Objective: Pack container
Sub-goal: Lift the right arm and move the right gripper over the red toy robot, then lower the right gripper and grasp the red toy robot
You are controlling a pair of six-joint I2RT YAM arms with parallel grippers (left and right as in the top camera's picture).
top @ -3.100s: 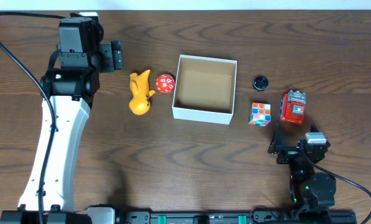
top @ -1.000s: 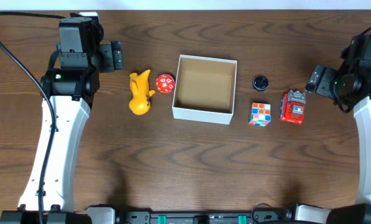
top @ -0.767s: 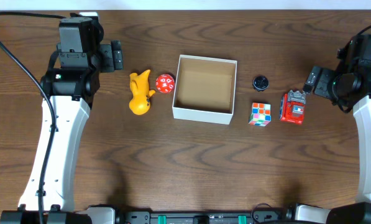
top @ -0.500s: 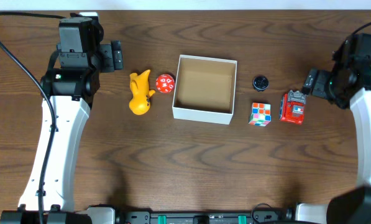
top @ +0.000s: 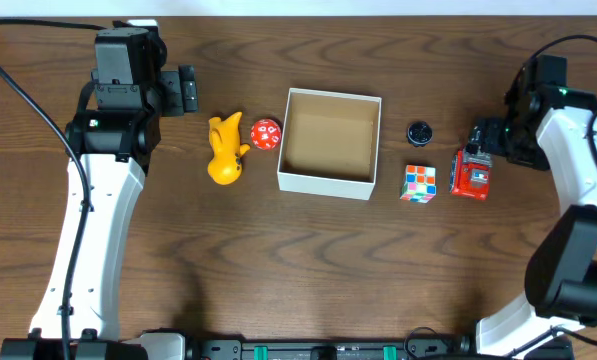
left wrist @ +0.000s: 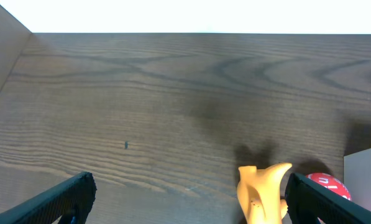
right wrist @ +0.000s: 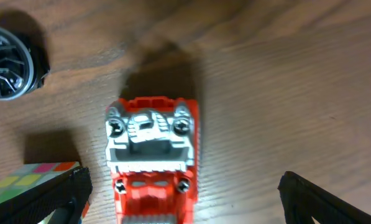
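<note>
The container (top: 323, 184), a square open cardboard box, white outside and tan inside, stands empty at mid-table. My right gripper (top: 484, 136) is open just behind a red and grey toy truck (top: 470, 172). In the right wrist view the truck (right wrist: 153, 155) lies between the open gripper's (right wrist: 185, 199) fingers, nearer the left one and not touched. My left gripper (top: 188, 90) is open and empty, up and left of a yellow toy (top: 225, 148). In the left wrist view the gripper (left wrist: 191, 199) is wide open, with the yellow toy (left wrist: 263, 190) by its right finger.
A red ball (top: 266, 133) lies between the yellow toy and the box. A colour cube (top: 418, 183) and a black round disc (top: 420, 131) lie between the box and the truck. The disc (right wrist: 8, 62) and the cube (right wrist: 30, 183) also show in the right wrist view.
My right arm has swung from the table's front edge to the back right, then moved left up to the red truck. The left arm and all objects have stayed still.
</note>
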